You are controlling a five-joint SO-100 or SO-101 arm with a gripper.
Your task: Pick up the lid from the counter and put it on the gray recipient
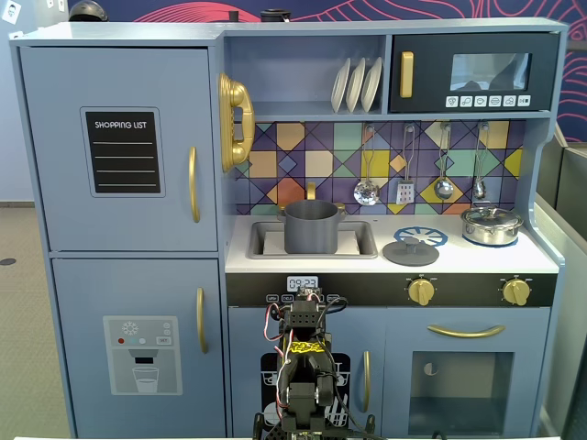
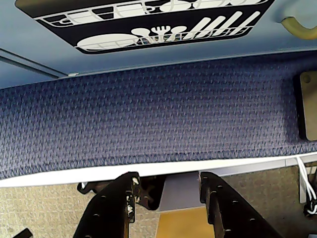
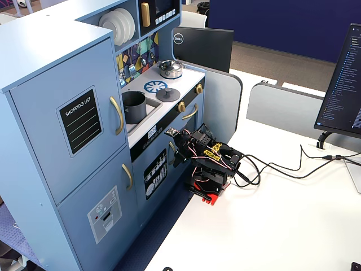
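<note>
- The gripper (image 2: 168, 198) hangs empty, jaws apart, folded below the counter (image 1: 321, 264).
- The lid (image 1: 410, 250) lies near the counter's front edge, probably overlapping the burner ring (image 1: 427, 236).
- Risk: the knob slips from the grasp; the gray recipient (image 1: 311, 226) sits in the sink (image 1: 362, 247).

The lid (image 1: 410, 250) and the gray recipient (image 1: 311, 226) were matte dark gray; the counter (image 1: 477, 260) was pale blue-white, with a printed blue burner ring (image 1: 424, 235) just behind the lid. The backsplash (image 1: 303, 165) showed multicoloured geometric tiles.

End effector (image 2: 168, 191) — fingertips above bottom edge
</note>
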